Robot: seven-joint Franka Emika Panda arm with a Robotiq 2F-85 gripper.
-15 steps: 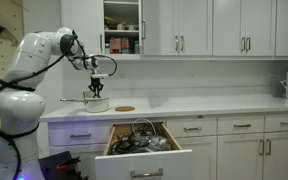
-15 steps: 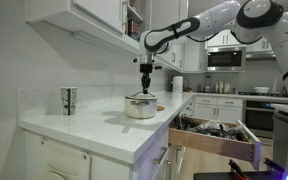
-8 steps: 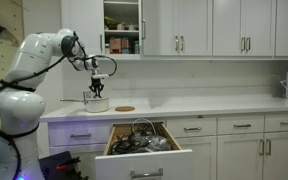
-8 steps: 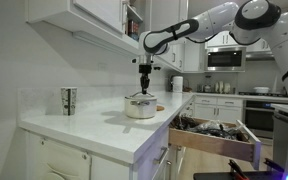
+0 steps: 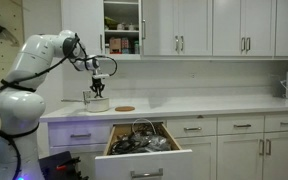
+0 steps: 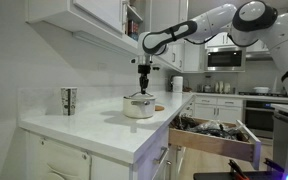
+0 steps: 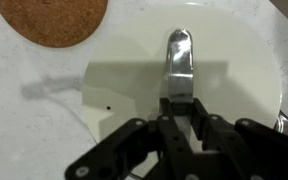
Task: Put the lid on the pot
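Low in the wrist view, the black two-fingered gripper [image 7: 179, 108] is clenched on the narrow arched silvery metal handle [image 7: 177, 55] of the small round pale silvery lid [image 7: 229, 70], one finger on each side of the strip. The lid fills the middle and right of that frame, and it hides whatever lies beneath it. At the upper left, apart from the lid's edge, lies a flat round brown cork disc [image 7: 49, 18] on the white speckled countertop [image 7: 24, 110].

At the bottom centre of an exterior view, a white drawer [image 5: 144, 165] stands pulled open, full of dark tangled items. It shows at the lower right in the other [image 6: 219, 143].

Above it, the white countertop [image 5: 204, 105] carries the small silvery-white metal pot [image 5: 97, 103] at the left of centre, with the brown disc [image 5: 125, 108] just to its right. The white robot arm [image 5: 29, 60] reaches over from the left edge, and the gripper [image 5: 97, 88] points straight down above the pot.

In an exterior view the pot [image 6: 139, 107] sits mid-frame, with the lid [image 6: 138, 98] at its rim under the gripper [image 6: 144, 86]. Whether the lid is fully seated cannot be told. A white cup [image 6: 69, 100] with a dark pattern stands well apart at the left.

Farthest back, an upper white cabinet [image 5: 122, 28] has its door open.
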